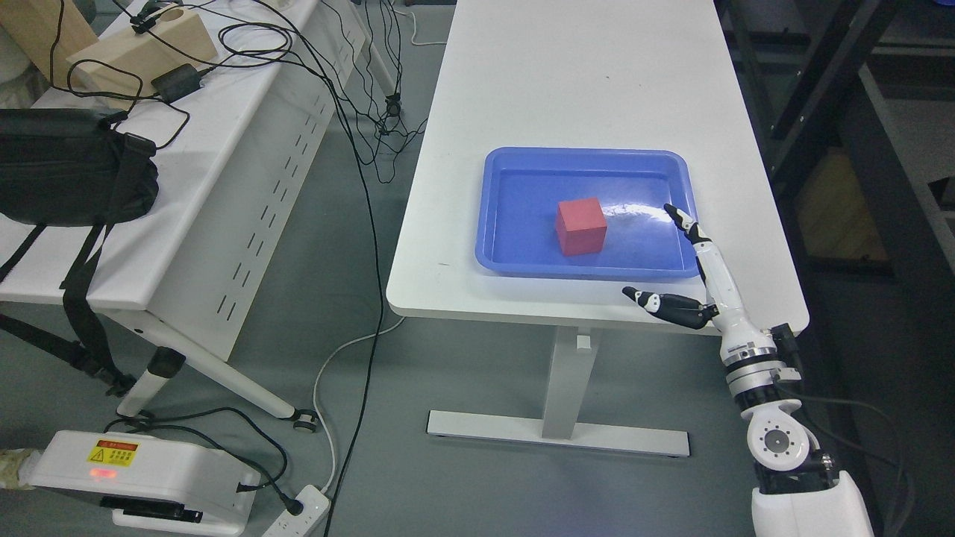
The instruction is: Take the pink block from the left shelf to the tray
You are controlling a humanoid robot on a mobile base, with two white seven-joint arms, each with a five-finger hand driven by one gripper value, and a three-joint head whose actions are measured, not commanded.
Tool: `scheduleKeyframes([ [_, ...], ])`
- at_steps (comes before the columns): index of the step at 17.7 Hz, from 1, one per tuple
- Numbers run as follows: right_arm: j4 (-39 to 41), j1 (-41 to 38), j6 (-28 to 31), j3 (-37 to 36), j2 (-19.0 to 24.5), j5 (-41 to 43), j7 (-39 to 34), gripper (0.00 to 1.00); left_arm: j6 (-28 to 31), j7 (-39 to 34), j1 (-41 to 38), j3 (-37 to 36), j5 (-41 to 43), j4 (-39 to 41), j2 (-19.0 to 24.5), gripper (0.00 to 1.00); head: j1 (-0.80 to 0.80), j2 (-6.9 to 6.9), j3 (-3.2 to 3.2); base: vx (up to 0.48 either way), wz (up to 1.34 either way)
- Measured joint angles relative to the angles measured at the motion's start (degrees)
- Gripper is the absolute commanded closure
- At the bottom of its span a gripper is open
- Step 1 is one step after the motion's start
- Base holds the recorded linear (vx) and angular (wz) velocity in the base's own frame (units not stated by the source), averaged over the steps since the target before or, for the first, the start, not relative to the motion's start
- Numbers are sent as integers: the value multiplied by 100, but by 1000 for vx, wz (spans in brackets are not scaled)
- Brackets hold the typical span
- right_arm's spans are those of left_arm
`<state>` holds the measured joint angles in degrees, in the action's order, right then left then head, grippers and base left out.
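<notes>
Single head camera, high, looking down at table [597, 74]

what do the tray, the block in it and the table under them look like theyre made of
Tray: probably moulded plastic, glossy blue; a bright glare streak lies on its floor and the rim is rounded.
Block: matte reddish-pink, no shine, crisp edges; painted wood or dense foam, I cannot tell which.
Table: smooth white top, likely laminate board, on a white leg and foot that look like painted metal.

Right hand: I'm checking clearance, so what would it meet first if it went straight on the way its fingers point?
Probably the blue tray: the open right hand points over its right rim, past the block. Height is unclear.
</notes>
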<state>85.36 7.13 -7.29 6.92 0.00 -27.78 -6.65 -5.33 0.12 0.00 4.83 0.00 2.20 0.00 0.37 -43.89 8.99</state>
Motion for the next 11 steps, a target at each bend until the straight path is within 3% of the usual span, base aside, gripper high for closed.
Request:
scheduleKeyframes([
  [6, 8, 1, 804, -261, 0, 765, -169, 0, 0, 0, -1, 0, 0, 0, 0, 0, 0, 0, 0, -191, 56],
  [11, 23, 0, 978, -432, 0, 1095, -228, 0, 0, 0, -1, 0, 0, 0, 0, 0, 0, 0, 0, -192, 100],
])
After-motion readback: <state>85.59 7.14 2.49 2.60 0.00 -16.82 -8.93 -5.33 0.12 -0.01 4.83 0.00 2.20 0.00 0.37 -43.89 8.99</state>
